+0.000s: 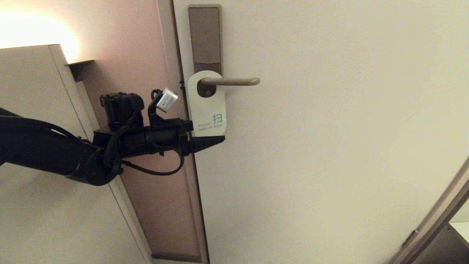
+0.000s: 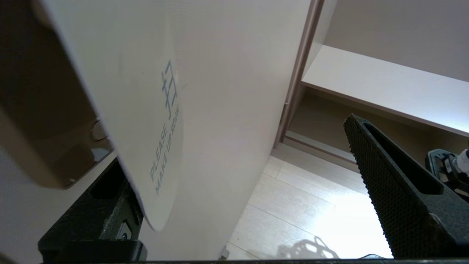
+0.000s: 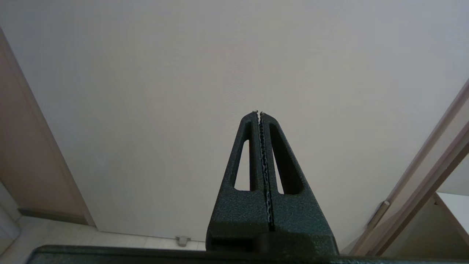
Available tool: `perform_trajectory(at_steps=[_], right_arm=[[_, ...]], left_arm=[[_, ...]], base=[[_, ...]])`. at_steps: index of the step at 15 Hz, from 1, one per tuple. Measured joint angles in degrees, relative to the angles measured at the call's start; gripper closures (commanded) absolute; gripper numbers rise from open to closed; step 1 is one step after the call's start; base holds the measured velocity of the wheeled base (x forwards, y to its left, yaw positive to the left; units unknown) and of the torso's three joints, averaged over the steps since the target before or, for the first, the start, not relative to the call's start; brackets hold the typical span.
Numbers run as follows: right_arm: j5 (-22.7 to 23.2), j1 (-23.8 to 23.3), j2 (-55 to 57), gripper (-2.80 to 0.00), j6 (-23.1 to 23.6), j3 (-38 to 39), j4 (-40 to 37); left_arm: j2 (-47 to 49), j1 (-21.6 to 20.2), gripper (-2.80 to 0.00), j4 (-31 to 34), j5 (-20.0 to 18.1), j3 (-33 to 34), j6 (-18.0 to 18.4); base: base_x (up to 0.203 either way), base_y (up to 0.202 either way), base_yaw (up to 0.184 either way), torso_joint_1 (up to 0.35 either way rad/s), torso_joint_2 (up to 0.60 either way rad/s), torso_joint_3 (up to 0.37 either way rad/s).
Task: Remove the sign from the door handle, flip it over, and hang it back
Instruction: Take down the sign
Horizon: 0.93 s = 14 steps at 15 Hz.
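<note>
The sign [image 1: 207,106] hangs by its oval hole on the bronze door handle [image 1: 234,81], white "PLEASE MAKE UP ROOM" side facing out. My left gripper [image 1: 219,131] is open at the sign's lower end. One finger [image 1: 209,142] shows just below the sign's bottom edge; the other is hidden behind the sign. In the left wrist view the sign [image 2: 139,110] lies against one finger [image 2: 106,205], and the other finger [image 2: 395,190] stands far off it. My right gripper [image 3: 259,113] is shut and empty, facing the bare door; it is out of the head view.
The brown lock plate [image 1: 204,36] runs up the cream door [image 1: 329,146]. The door frame [image 1: 172,55] and a beige cabinet [image 1: 33,110] are on the left. A shelf [image 2: 384,88] and pale floor [image 2: 311,205] lie to the right.
</note>
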<state>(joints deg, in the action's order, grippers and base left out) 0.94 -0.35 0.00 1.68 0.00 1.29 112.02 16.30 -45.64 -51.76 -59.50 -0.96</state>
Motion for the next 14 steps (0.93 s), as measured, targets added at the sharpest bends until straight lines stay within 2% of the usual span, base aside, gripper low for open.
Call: perform_trajectory(at_steps=[7,14], right_arm=[[0.0,0.0,0.0,0.0,0.0,0.0,0.0],[0.0,0.0,0.0,0.0,0.0,0.0,0.0]], left_arm=[[-0.2,1.6,-2.8,-2.8,0.0,-0.3,-1.8],[-0.3,2.5,-2.8,-2.8,0.1,0.0,-1.5]], base=[[0.0,0.0,0.0,0.0,0.0,0.0],[0.0,0.0,0.0,0.0,0.0,0.0]])
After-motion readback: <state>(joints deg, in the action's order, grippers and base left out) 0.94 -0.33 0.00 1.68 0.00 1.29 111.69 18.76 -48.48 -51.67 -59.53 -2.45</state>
